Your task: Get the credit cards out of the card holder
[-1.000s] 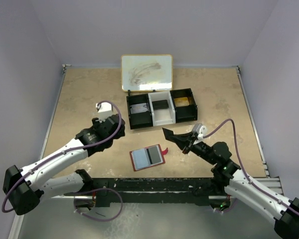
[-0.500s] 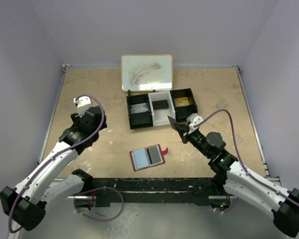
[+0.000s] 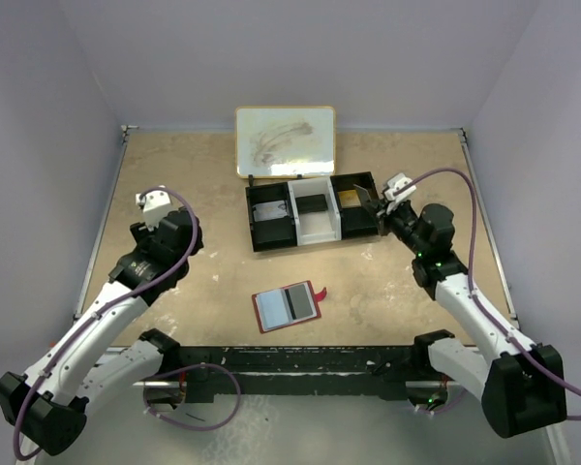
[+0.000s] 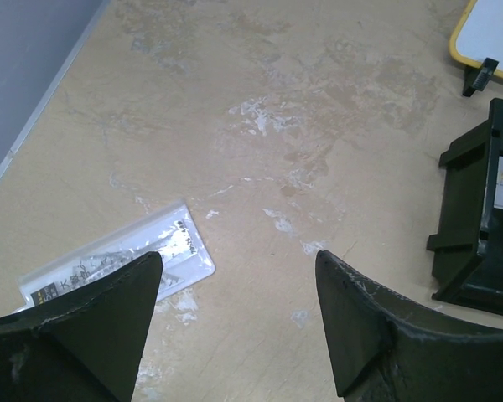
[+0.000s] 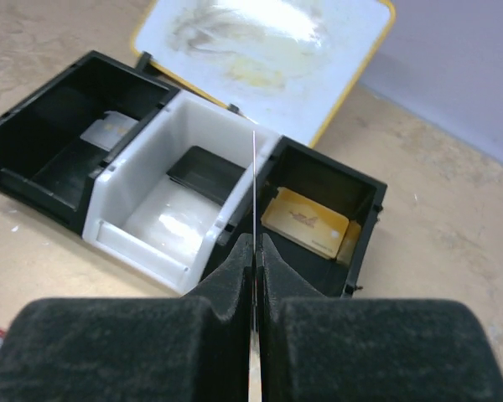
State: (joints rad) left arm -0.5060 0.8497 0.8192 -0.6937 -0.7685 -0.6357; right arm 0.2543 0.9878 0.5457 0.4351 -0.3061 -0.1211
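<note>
Card holder (image 3: 288, 306) unmoved; right gripper (image 5: 253, 243) with card (image 5: 253, 167) now at tray (image 3: 271, 239).

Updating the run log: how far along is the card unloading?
Done: a grey card, a black card and a gold card lie in the tray, one per bin. In hand: the right claw is shut on a thin card, edge-on, near the gold card's bin. To do: dropping it; the open wallet shows a dark panel, possibly another card. The left claw is open, empty.
</note>
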